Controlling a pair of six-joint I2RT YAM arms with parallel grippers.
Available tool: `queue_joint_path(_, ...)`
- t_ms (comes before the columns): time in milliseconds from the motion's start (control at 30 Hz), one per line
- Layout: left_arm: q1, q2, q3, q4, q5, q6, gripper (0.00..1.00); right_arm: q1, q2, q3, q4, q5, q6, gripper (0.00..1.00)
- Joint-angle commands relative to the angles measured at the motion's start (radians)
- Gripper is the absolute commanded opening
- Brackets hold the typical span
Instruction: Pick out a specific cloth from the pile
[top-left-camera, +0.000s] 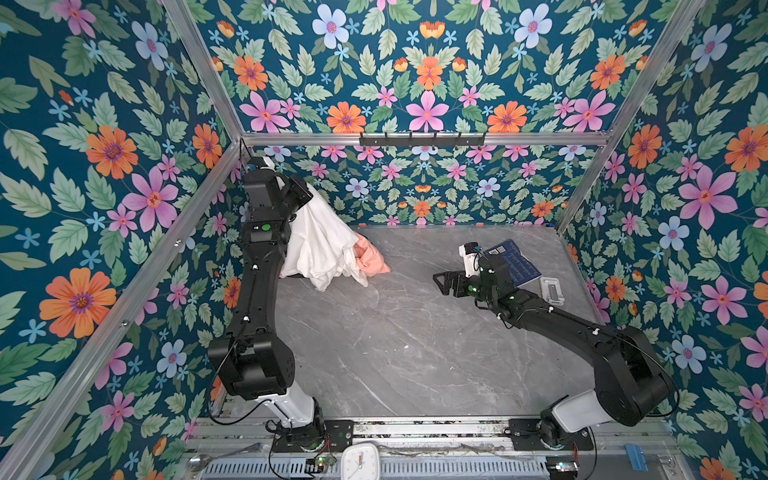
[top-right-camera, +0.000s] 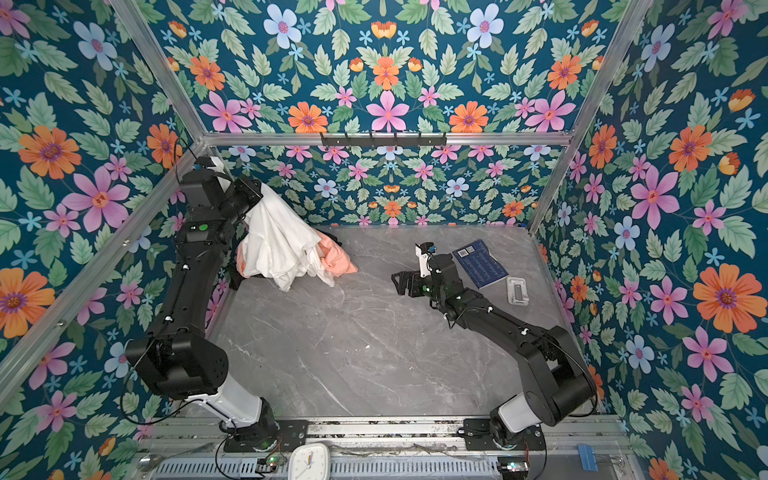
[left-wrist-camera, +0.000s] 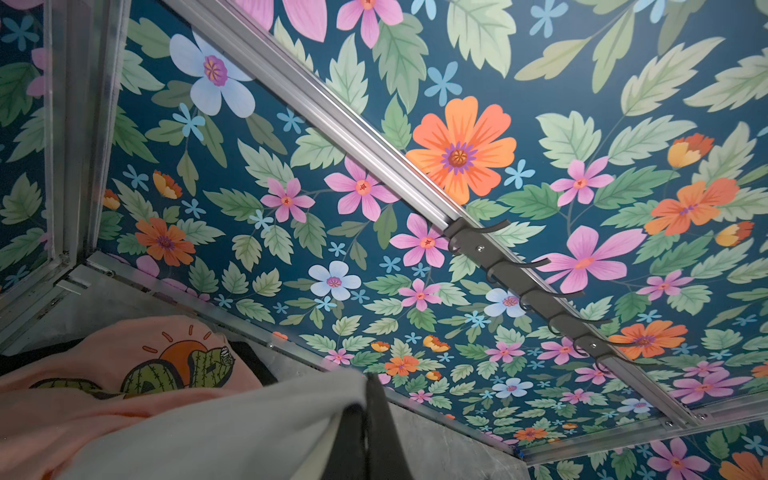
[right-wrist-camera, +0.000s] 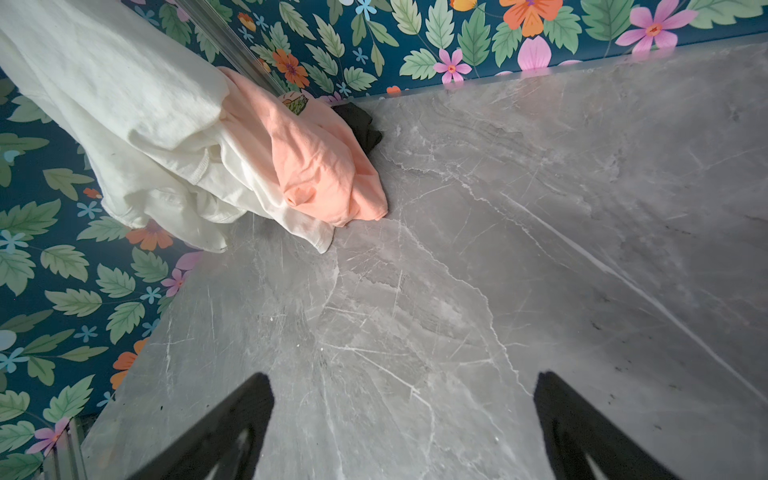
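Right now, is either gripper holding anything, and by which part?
The left gripper is shut on the white cloth, pinching a bunched fold at its raised top; which part of the garment cannot be told. The right gripper is open and empty.

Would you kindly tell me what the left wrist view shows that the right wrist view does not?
Only the left wrist view: the hook rail on the wall bar, and the left pincer shut on the white cloth. Only the right wrist view: the open right pincer above a broad stretch of the table, and the cloth's hanging lower edge. Both: the white cloth, the peach-pink T-shirt with its cactus print, and the black garment.
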Motion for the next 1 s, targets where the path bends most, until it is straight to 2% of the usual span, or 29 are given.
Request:
queue_joint_path(0, -0.001, -0.013, 0.02, 0.071, 0.016, -0.004, 0.0, 0.005, 0.003, 0.01, 0.003, -0.005, -0.006, 0.99)
queue_joint_path(533, -0.001, -0.039, 0.033, 0.08, 0.039, -0.023, 0.0, 0.025, -0.021, 0.026, -0.003, -0.021, -0.016, 0.99)
queue_joint_path(733, -0.001, -0.068, -0.007, 0.104, 0.05, -0.034, 0.0, 0.044, -0.051, 0.047, -0.022, -0.023, -0.037, 0.99)
queue_joint_path(967, -0.007, -0.092, -0.052, 0.168, 0.128, -0.05, 0.0, 0.069, -0.088, 0.026, -0.002, -0.031, -0.047, 0.99)
